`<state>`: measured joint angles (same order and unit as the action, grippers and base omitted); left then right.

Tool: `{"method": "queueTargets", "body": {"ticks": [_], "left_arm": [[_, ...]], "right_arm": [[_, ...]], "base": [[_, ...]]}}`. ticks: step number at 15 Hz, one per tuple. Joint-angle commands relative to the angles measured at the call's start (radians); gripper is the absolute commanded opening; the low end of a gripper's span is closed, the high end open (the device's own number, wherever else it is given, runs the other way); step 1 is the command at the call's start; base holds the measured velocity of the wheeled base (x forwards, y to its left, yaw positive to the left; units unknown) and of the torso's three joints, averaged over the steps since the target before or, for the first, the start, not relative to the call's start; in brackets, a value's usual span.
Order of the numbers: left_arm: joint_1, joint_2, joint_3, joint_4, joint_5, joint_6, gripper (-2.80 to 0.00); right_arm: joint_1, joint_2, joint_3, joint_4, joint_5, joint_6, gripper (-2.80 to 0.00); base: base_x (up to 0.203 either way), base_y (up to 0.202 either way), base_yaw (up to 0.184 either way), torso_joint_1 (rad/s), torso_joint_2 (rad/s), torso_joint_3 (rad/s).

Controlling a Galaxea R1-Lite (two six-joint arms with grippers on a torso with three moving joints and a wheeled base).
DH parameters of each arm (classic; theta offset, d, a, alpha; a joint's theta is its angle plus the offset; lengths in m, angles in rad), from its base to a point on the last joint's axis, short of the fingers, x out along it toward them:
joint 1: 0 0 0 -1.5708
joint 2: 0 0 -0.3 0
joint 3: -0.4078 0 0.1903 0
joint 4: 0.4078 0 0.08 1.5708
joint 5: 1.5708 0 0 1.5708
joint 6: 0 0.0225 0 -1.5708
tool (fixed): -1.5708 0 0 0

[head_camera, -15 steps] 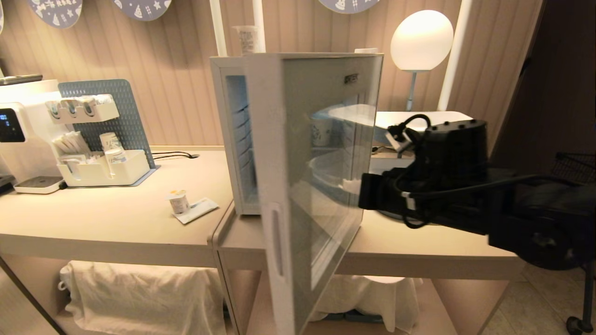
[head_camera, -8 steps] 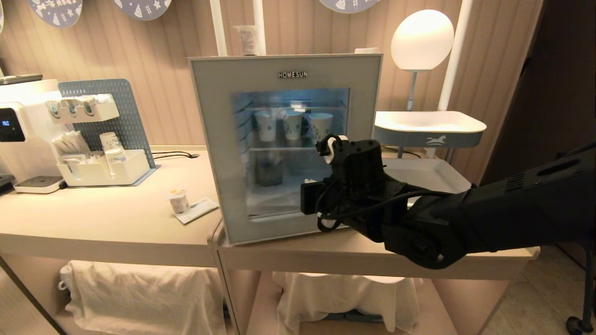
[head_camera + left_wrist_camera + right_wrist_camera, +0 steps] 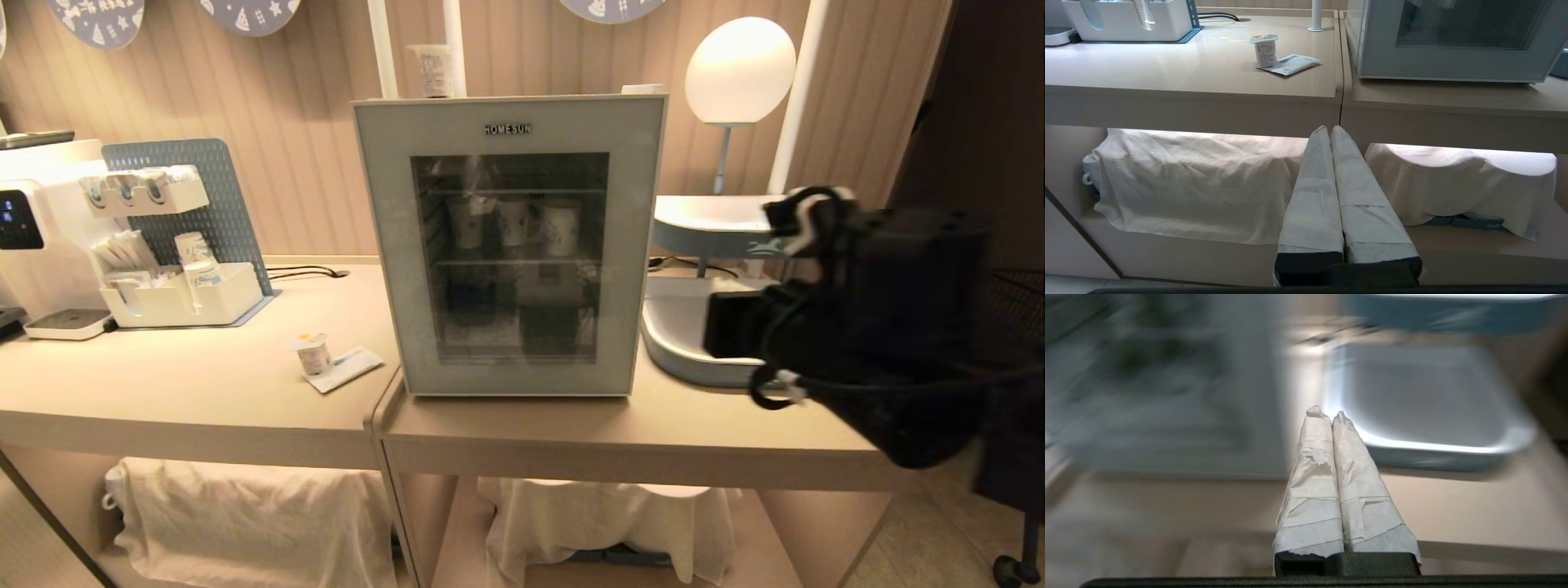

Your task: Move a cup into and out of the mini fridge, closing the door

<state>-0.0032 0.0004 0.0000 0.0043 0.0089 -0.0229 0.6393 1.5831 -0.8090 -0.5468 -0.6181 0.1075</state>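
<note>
The cup (image 3: 313, 354) stands upright on the desk (image 3: 204, 392) left of the closed fridge (image 3: 510, 245), nearer the clenched, empty left hand (image 3: 1329, 132) below the desk edge than the clenched, empty right hand (image 3: 1327, 414) beyond the fridge.

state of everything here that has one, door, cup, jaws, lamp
door: shut
fridge: interior dark, paper cups on upper shelf
cup: upright on counter, foil lid on
lamp: lit
left gripper: jaws shut, empty
right gripper: jaws shut, empty
</note>
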Motion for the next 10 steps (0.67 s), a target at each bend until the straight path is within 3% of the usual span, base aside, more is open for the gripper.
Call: {"method": "queueTargets", "body": {"ticks": [1, 4, 7, 10], "left_arm": [[0.000, 0.000, 0.002, 0.000, 0.000, 0.000, -2.80], [0.000, 0.000, 0.003, 0.000, 0.001, -0.002, -2.80], [0.000, 0.000, 0.003, 0.000, 0.002, -0.002, -2.80], [0.000, 0.001, 0.003, 0.000, 0.002, -0.002, -2.80]], "right_arm": [[-0.148, -0.404, 0.135, -0.001, -0.079, -0.068, -2.80], [-0.350, -0.829, 0.248, 0.073, -0.125, -0.155, -2.80], [-0.512, -1.243, 0.333, 0.286, -0.132, -0.207, -2.80], [-0.599, -1.532, 0.507, 0.440, -0.012, -0.244, -2.80]], "base": [[0.000, 0.000, 0.000, 0.000, 0.00, 0.000], [0.000, 0.000, 0.000, 0.000, 0.00, 0.000], [0.000, 0.000, 0.000, 0.000, 0.00, 0.000], [0.000, 0.000, 0.000, 0.000, 0.00, 0.000]]}}
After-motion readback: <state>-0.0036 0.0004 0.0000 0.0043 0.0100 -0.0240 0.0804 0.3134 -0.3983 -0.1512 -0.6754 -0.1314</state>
